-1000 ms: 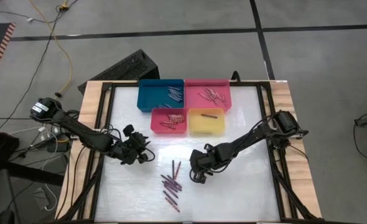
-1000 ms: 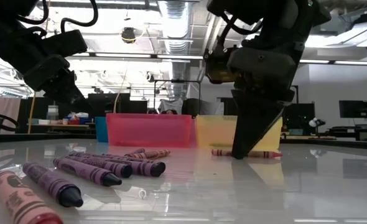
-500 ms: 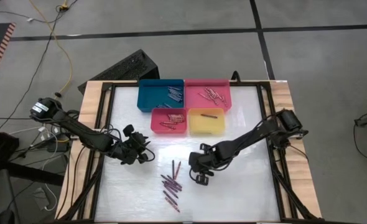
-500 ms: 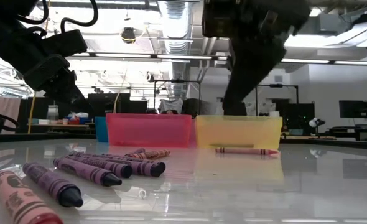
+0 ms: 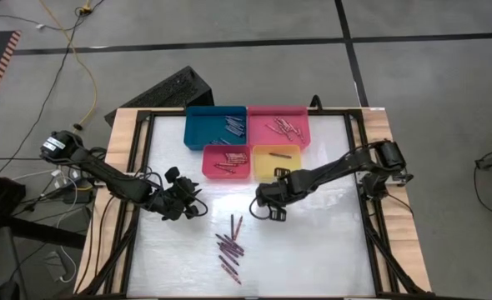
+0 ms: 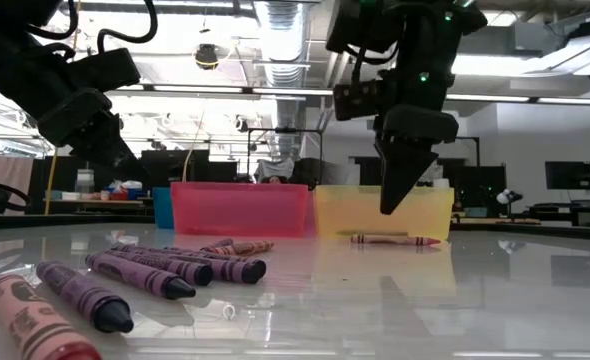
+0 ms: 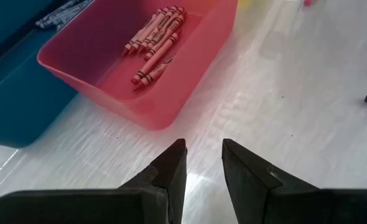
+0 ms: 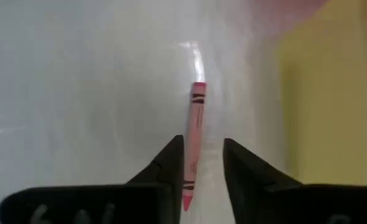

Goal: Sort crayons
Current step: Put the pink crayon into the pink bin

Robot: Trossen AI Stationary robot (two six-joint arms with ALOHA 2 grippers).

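A pink-red crayon (image 8: 195, 134) lies flat on the white table (image 5: 329, 242), near the yellow tray (image 5: 277, 162); the low view shows it too (image 6: 395, 240). My right gripper (image 6: 388, 205) hangs above it, pointing down, fingers slightly apart and empty (image 8: 203, 144). Several purple crayons (image 5: 229, 246) lie loose toward the near edge. My left gripper (image 7: 203, 146) waits open over the table by the red tray (image 5: 227, 161).
Blue tray (image 5: 215, 127) and pink tray (image 5: 278, 125) stand at the far edge, with the red and yellow trays just in front of them; each holds crayons. Black rails frame the table. Bare white surface lies to the right of the loose crayons.
My right gripper has risen from the table, where its tips stood at the pink-red crayon, and gone toward the far edge and the yellow tray, rolling its wrist. The crayon has stayed lying on the table.
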